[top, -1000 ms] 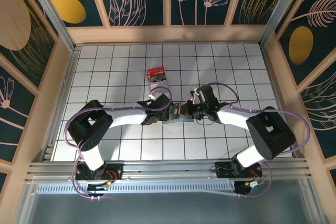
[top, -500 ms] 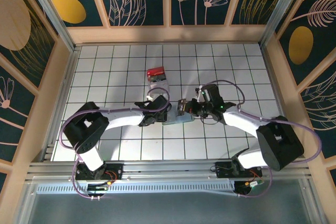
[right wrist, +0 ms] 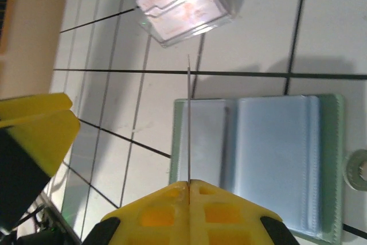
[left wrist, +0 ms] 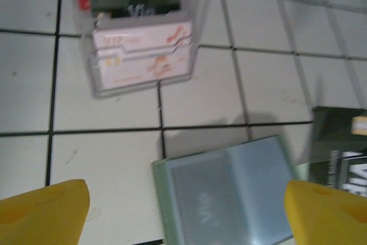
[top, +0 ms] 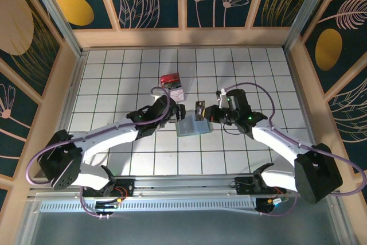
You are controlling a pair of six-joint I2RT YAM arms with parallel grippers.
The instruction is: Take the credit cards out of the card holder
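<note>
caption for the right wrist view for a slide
Right gripper holds a card edge-on above the open card holder.

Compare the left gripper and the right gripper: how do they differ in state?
The left gripper is open, its fingers wide apart; the right gripper is shut. The left gripper holds nothing; the right gripper pinches a dark card, held on edge. Both have yellow fingers and are close to the open card holder.
</note>
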